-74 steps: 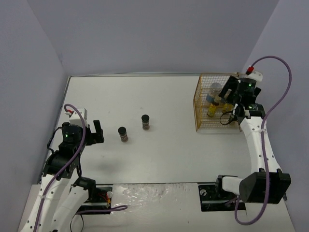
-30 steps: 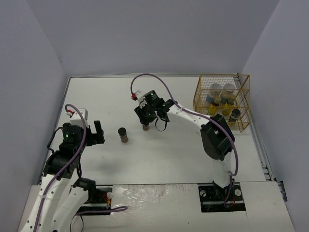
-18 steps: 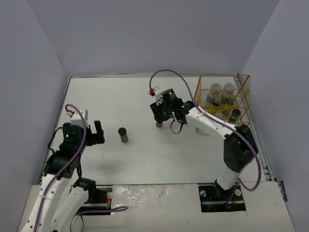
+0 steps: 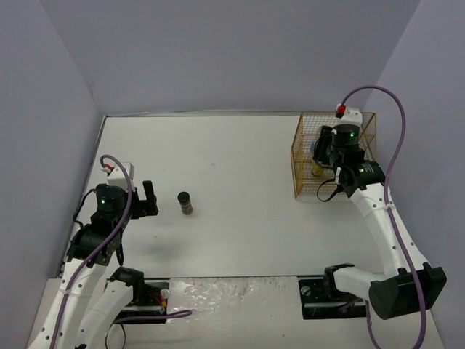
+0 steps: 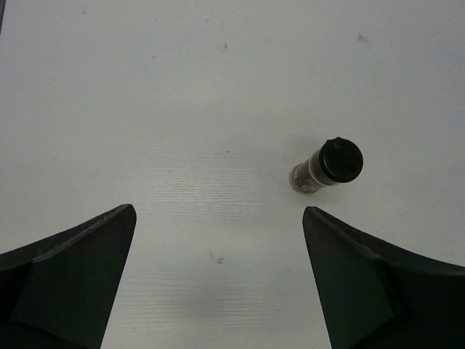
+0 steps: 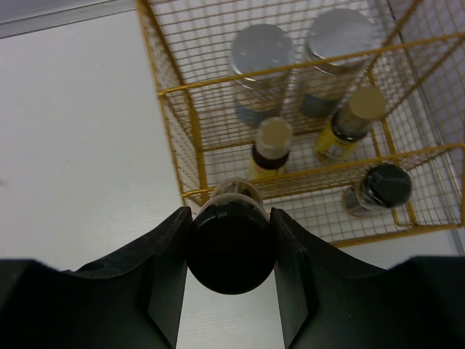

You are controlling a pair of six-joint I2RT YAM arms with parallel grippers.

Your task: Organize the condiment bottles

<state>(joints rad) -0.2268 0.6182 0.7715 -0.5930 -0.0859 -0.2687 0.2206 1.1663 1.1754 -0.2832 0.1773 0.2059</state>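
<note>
Pretty sure this is a robotics lab test cell, not anyone's real kitchen. Plain pale-violet panels (image 4: 218, 51) box in a bare white surface (image 4: 240, 153) on three sides. Two white robot arms are bolted along the bottom of the overhead view, the left arm (image 4: 91, 243) and right arm (image 4: 381, 214), with purple cables (image 4: 401, 127) looping off them. The only props are a dark jar (image 4: 186, 203) left of centre and a gold wire basket (image 4: 298, 160) at upper right. It might be a booth inside a bigger room, but I can't tell.

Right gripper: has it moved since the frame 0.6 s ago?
Yes. In the top view the right gripper, shut on a black-lidded jar, has swung right from mid-table to the gold wire basket at the table's right side.
</note>
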